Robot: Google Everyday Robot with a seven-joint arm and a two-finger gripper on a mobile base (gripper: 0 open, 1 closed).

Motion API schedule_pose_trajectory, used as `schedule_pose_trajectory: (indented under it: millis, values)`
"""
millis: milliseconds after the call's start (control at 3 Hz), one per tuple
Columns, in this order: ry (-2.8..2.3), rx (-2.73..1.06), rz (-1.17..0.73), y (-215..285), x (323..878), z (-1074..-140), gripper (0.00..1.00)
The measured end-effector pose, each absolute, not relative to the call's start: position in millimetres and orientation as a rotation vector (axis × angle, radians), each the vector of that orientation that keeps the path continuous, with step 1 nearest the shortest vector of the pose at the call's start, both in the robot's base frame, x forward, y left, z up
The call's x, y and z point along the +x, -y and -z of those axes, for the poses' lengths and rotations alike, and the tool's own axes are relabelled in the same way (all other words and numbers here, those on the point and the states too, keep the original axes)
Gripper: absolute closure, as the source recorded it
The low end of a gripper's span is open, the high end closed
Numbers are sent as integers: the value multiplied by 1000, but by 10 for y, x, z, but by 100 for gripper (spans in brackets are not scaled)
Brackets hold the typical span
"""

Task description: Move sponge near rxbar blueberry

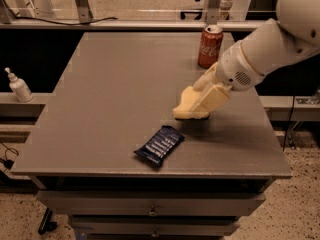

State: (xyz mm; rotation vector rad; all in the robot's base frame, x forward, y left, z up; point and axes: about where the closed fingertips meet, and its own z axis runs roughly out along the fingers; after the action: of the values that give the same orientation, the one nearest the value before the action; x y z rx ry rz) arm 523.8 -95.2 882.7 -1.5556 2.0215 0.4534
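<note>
Sponge (184, 107) in tool (204, 103) near blue rxbar (159, 145) (Coca-Cola can (210, 46) behind)

Red can (210, 46) upright on table (115, 84); pump bottle (19, 85), apparently, on ledge (35, 98).

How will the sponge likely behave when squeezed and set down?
Probably soft and light: the sponge looks like foam, bulging past the gripper holding it low over the table, right of centre. It likely squashes rather than slips. Being flat, it should not roll once left near the bar.
</note>
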Motion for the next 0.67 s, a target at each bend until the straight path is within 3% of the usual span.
schedule_pose_trajectory:
  millis: [667]
  values:
    - [-2040,-1590,-540,1165,4956,-8649,100]
